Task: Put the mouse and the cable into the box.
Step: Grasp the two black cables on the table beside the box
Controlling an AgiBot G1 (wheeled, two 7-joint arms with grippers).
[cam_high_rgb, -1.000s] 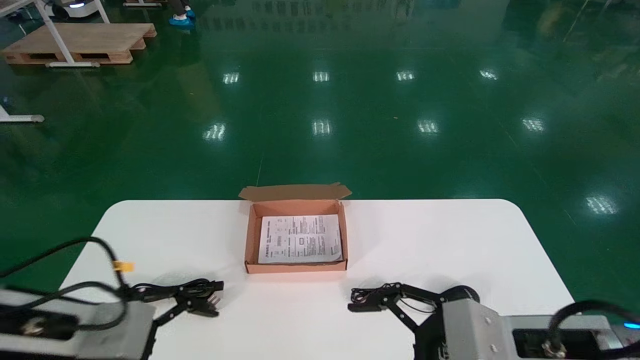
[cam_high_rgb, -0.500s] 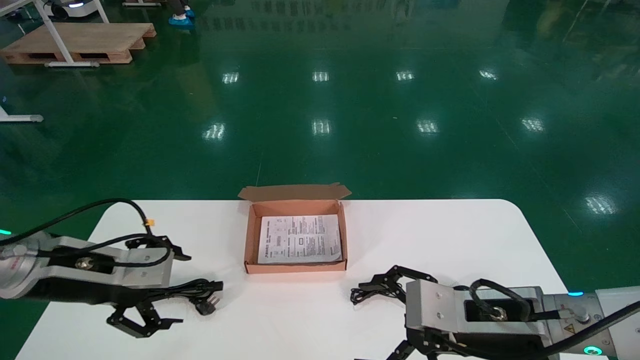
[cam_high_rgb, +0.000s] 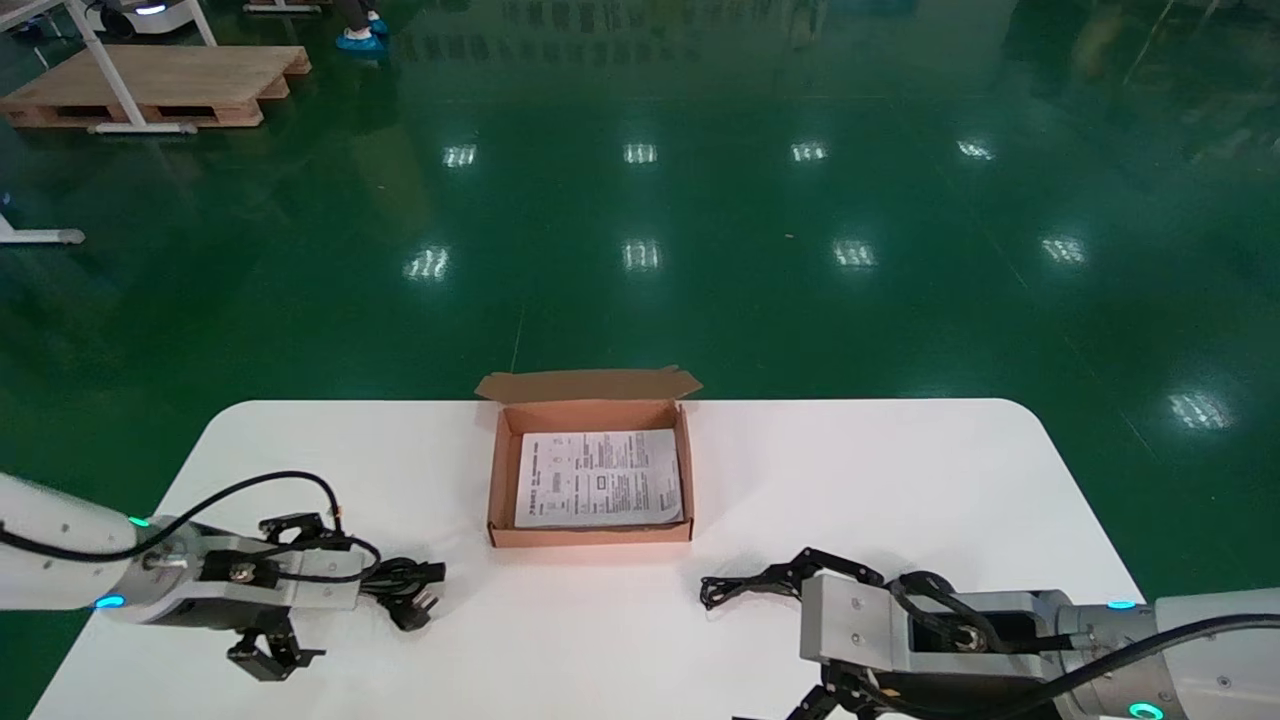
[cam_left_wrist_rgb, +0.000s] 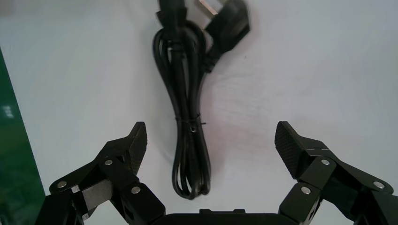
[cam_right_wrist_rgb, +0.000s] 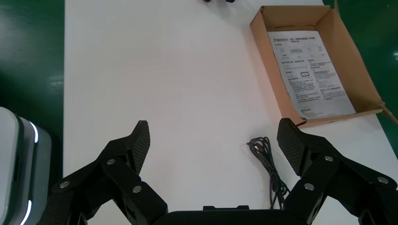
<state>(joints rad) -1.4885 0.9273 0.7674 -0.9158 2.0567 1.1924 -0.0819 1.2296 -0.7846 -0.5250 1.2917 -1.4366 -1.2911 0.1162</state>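
Note:
The open cardboard box (cam_high_rgb: 497, 470) stands mid-table with a printed sheet (cam_high_rgb: 600, 478) in it. A tied black power cable (cam_high_rgb: 405, 582) lies to the box's near left. My left gripper (cam_high_rgb: 320, 590) hangs over its looped end, open, and the bundle (cam_left_wrist_rgb: 185, 140) lies between the fingers (cam_left_wrist_rgb: 133, 145) untouched. The black mouse (cam_high_rgb: 925, 583) is mostly hidden behind my right arm; its thin bunched cord (cam_high_rgb: 725, 590) shows to the box's near right. My right gripper (cam_high_rgb: 760, 645) is open above the table, with the cord (cam_right_wrist_rgb: 270, 164) by one finger (cam_right_wrist_rgb: 293, 145).
The white table (cam_high_rgb: 900, 480) has rounded far corners and green floor beyond. The box's lid flap (cam_high_rgb: 590, 383) stands open on the far side. In the right wrist view the box (cam_right_wrist_rgb: 359, 89) lies ahead of the right gripper (cam_right_wrist_rgb: 213, 140).
Both arms have swung in from the near edge. The left gripper has dropped lower over the power cable's loop. The right gripper has shifted slightly nearer. Box, cable and mouse have not moved.

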